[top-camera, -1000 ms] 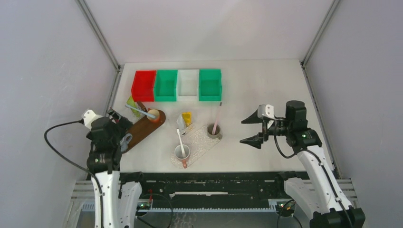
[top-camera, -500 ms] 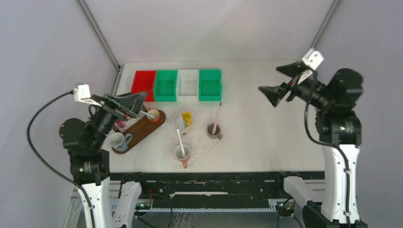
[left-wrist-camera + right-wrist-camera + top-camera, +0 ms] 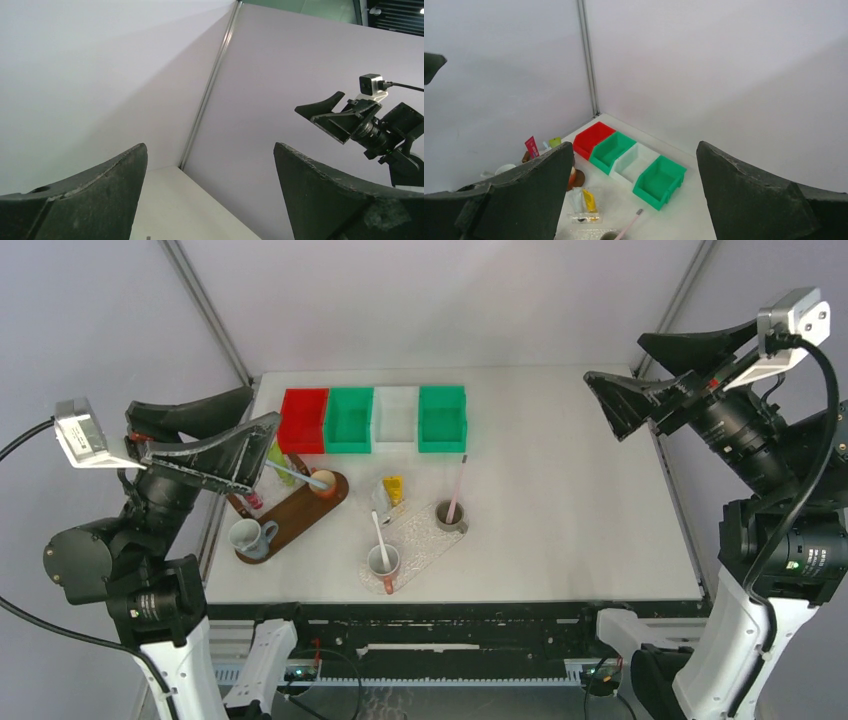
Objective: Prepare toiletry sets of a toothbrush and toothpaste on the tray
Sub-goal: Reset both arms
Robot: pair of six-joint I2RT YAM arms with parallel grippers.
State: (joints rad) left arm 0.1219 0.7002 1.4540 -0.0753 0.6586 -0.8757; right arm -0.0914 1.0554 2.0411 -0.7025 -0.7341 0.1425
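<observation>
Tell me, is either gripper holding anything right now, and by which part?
Nothing is held: the left gripper and right gripper are both up off the table, jaws wide open and empty.

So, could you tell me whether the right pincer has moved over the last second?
Yes. The right pincer has swung back and right, away from the grey cup, toward the table's far right corner.

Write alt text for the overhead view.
Two robot arms, left gripper and right gripper both open and empty, are raised above a white table. On it sit a row of four bins, a wooden tray and a clear tray with cups, toothbrushes and tubes.
</observation>
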